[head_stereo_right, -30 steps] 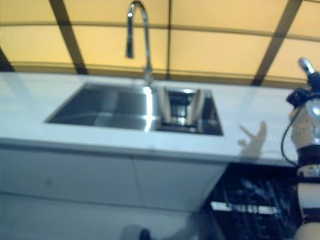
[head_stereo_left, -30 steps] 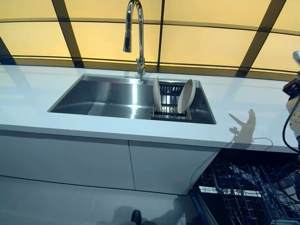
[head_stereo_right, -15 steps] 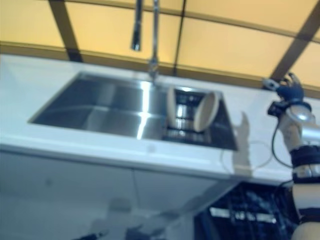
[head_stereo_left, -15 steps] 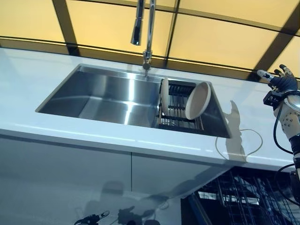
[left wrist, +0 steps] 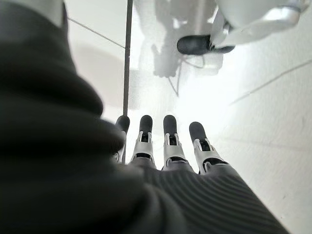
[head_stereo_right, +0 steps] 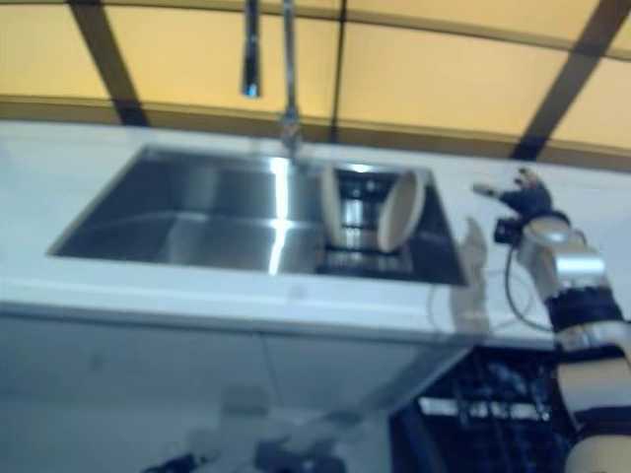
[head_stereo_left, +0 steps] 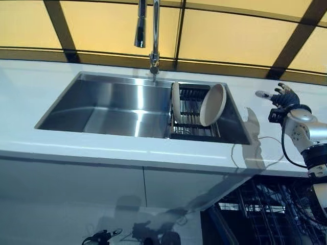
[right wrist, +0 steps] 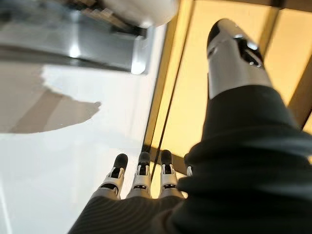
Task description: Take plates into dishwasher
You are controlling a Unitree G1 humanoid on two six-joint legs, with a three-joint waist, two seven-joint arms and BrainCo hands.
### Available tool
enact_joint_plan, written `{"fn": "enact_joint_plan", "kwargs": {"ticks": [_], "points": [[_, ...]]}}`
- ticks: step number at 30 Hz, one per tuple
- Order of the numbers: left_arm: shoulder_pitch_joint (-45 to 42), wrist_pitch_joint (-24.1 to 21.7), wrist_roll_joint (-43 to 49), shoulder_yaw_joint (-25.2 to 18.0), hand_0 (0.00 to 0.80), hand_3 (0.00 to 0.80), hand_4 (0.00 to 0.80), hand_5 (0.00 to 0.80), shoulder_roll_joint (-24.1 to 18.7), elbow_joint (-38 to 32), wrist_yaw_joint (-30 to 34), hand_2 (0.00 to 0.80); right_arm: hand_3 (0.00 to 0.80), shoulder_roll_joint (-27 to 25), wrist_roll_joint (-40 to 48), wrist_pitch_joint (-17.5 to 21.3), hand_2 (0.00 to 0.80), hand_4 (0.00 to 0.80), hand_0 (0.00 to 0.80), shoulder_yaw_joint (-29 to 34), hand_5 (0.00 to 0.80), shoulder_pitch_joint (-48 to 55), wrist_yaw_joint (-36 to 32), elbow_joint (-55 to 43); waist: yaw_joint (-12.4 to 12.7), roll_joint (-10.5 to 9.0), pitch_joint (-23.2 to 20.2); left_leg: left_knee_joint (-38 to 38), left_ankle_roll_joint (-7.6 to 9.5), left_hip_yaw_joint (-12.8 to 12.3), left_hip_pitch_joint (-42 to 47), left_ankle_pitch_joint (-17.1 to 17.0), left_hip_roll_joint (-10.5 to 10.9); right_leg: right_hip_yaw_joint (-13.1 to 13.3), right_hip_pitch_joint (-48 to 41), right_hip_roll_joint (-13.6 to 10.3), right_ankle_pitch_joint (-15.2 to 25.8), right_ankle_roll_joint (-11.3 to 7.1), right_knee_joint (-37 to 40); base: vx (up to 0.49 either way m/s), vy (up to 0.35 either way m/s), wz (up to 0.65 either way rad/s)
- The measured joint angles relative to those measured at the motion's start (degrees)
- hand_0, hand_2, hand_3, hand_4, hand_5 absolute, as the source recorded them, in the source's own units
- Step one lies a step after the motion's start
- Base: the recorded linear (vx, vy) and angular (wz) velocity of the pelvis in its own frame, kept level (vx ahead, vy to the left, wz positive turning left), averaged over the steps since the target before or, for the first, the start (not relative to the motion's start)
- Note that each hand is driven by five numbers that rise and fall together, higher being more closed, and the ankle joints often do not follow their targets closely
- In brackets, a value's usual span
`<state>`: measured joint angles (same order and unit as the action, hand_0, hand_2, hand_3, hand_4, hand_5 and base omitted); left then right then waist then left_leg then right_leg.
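2 plates (head_stereo_left: 213,104) on edge in sink rack (head_stereo_left: 190,115), right one tilted.

Head eyes down on sink (head_stereo_left: 143,107) — shared, wrist cameras close

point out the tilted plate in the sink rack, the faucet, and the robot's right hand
tilted plate (head_stereo_left: 213,104), left eye view, on the middle of its pale face.
faucet (head_stereo_left: 154,30), left eye view, on the upright chrome neck.
right hand (head_stereo_left: 284,97), left eye view, on the dark cover over the back of the hand.

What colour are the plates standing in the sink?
The plates are cream-white, seen best in the left eye view.
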<state>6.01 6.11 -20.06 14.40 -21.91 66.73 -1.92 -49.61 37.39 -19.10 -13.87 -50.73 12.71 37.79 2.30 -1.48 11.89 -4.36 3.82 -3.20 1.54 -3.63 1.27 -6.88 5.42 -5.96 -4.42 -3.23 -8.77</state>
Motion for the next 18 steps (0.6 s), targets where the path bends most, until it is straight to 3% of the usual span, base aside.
{"fn": "enact_joint_plan", "kwargs": {"ticks": [4, 5, 6, 9, 12, 18], "points": [[0.93, 0.28, -1.55, -2.40, 0.000, 0.000, 0.000, 0.000, -1.86, 0.64, -0.97, 0.000, 0.000, 0.09, -0.88, -0.75, 0.000, 0.000, 0.000, -0.14, 0.000, 0.08, 0.02, 0.80, 0.10, -2.25, 0.12, -0.42, -1.37, 0.27, -1.01, -0.49, 0.17, -0.15, -3.87, -0.89, 3.99, -2.38, 11.32, 0.118, -0.148, 0.04], [0.71, 0.17, -1.49, -2.60, 0.000, 0.000, 0.000, 0.000, -1.88, 0.64, -0.88, 0.000, 0.000, 0.14, -0.92, -0.91, 0.000, 0.000, 0.000, -0.34, 0.000, 0.08, -0.23, 1.22, 0.26, -3.66, -0.25, -0.43, -1.85, 0.44, -1.11, -0.27, 1.03, -0.06, -5.65, -1.21, 6.71, -2.37, 13.72, 0.210, -0.109, 0.25], [0.06, -0.28, -1.51, -2.95, 0.000, 0.000, 0.000, 0.000, -0.83, 0.76, -0.68, 0.000, 0.000, 0.21, -0.98, -0.95, 0.000, 0.000, 0.000, -0.45, 0.000, 0.00, -0.47, 1.12, 0.29, -3.88, -0.18, -0.43, -2.55, 1.20, -1.00, -0.35, 1.06, -0.14, -6.50, -1.10, 9.47, -1.72, 13.98, 0.197, -0.087, 0.35], [-2.69, -0.90, -1.44, -3.44, 0.000, 0.000, 0.000, 0.000, 2.80, 0.36, -0.39, 0.000, 0.000, 0.22, -1.44, -2.18, 0.000, 0.000, 0.000, -0.68, 0.000, -0.08, -0.99, 1.07, 0.33, -3.28, -0.37, -0.47, -3.94, 1.85, -0.64, -0.05, -0.67, -0.78, -7.33, 0.69, 8.48, -0.46, 13.74, 0.142, -0.044, 0.19], [-5.08, -0.84, -0.93, -3.33, 0.000, 0.000, 0.000, 0.000, 3.36, 0.44, -0.06, 0.000, 0.000, 0.18, -2.42, -3.93, 0.000, 0.000, 0.000, -0.67, 0.000, -1.05, -0.86, 0.80, 0.28, -3.20, -0.39, -0.46, -4.62, 1.98, -0.21, 0.19, -1.68, -1.35, -7.77, 1.91, 8.26, -0.12, 13.73, 0.095, -0.001, 0.03], [-4.94, -0.94, -0.92, -3.25, 0.000, 0.000, 0.000, 0.000, 2.91, 0.58, 1.62, 0.000, 0.000, 0.23, -2.42, -4.95, 0.000, 0.000, 0.000, -2.69, 0.000, -3.70, 0.02, 0.76, 0.34, -2.61, -0.79, -0.49, -4.86, 2.50, -0.32, 0.28, -1.40, -1.72, -7.90, 1.57, 7.73, 0.51, 13.84, 0.002, 0.006, 0.03]]}}
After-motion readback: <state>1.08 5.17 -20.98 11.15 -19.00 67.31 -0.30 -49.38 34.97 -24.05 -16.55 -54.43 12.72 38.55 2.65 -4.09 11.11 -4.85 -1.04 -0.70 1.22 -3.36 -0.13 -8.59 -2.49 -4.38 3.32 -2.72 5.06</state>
